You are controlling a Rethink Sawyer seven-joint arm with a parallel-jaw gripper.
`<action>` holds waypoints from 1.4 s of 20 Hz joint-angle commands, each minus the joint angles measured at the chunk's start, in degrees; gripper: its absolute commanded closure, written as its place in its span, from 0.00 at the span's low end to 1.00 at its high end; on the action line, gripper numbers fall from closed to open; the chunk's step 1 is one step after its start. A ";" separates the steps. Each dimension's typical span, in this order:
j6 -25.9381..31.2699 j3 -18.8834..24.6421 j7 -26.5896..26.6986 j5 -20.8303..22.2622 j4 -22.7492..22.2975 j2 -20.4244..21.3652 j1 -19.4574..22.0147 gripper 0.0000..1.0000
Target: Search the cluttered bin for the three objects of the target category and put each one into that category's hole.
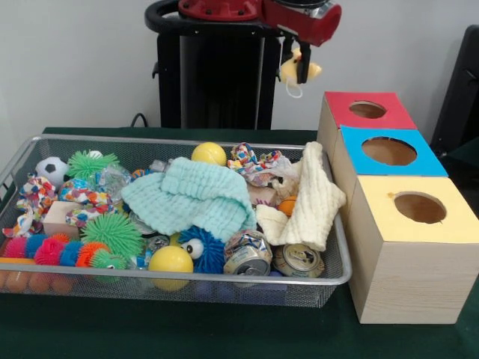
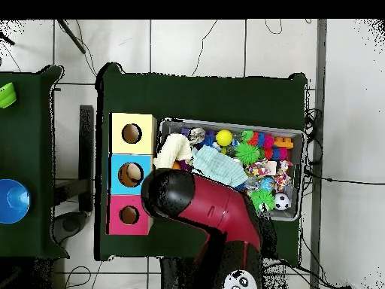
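Nearest to the camera in the front view stands the yellow-topped box (image 1: 415,254) on the green desk (image 1: 187,329), and beside it the front rim of the wire mesh bin (image 1: 150,278). Behind the yellow-topped box come the blue-topped box (image 1: 389,152) and then the red-topped box (image 1: 365,112), all three touching in one row. The hole (image 1: 367,110) in the red top is round, and nothing is seen inside it.

Inside the bin, at the front, lie two crushed silver cans (image 1: 273,258), a yellow ball (image 1: 171,260) and a blue furry toy with big eyes (image 1: 200,248). A pale green cloth (image 1: 191,196) covers the middle, and a cream cloth (image 1: 314,200) lies at the side near the boxes. Green spiky balls (image 1: 111,233), a small football (image 1: 51,170) and a second yellow ball (image 1: 209,153) are further back.

Above the far end of the desk hangs the red arm (image 1: 299,16). Its gripper (image 1: 300,71) is pinching a yellow duck (image 1: 296,70), so the fingers are pressed against the toy. The duck is high in the air, beside the red-topped box and apart from it, over the edge of the bin.

In the overhead view the arm (image 2: 203,207) covers the gripper, and it reaches close to the blue-topped box (image 2: 129,174) and the red-topped box (image 2: 128,215).
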State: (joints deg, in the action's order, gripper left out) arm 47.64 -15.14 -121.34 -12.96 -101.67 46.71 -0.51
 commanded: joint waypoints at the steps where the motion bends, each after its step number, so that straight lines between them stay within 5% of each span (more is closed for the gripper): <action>1: -5.83 2.34 -15.21 -3.76 -4.58 -1.59 -2.25 1.00; 18: -13.90 3.29 -14.87 -8.80 -5.00 -6.85 -4.47 1.00; 28: -16.65 6.81 -13.70 -15.88 -7.17 -8.04 -3.31 1.00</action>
State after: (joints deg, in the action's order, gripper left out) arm 34.08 -14.61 -121.34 -23.96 -104.69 41.20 -5.70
